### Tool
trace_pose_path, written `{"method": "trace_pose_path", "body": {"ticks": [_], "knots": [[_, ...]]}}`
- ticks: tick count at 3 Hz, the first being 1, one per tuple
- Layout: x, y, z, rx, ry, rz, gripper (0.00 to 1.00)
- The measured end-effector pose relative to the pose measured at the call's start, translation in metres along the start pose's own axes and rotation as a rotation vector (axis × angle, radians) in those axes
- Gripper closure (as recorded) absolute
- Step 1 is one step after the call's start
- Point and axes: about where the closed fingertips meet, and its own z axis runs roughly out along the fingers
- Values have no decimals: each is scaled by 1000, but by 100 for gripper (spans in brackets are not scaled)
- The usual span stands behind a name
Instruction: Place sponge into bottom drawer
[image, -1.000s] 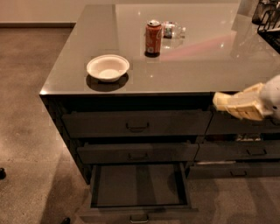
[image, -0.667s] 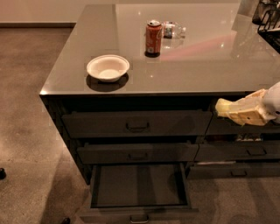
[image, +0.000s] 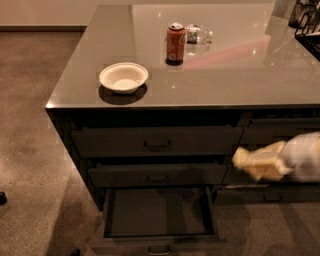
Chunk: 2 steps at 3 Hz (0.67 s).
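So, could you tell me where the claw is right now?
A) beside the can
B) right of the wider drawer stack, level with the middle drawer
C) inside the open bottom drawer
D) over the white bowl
B: the claw hangs at the right, level with the middle drawer, outside the open bottom drawer.

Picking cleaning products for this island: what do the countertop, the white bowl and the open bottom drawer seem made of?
Countertop: smooth glossy grey with bright reflections; polished stone or laminate, perhaps. Bowl: matte white, thin-rimmed; likely paper or foam, possibly ceramic. Bottom drawer: dull dark grey; painted metal or wood, unclear. The cream claw hangs at right, before the narrower drawers.
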Motion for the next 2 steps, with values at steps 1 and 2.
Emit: {"method": "trace_pose_path", "body": {"ticks": [1,2], "knots": [[89,33,86,-173,-6,223,100],[109,41,105,-222,2,261,100]]}}
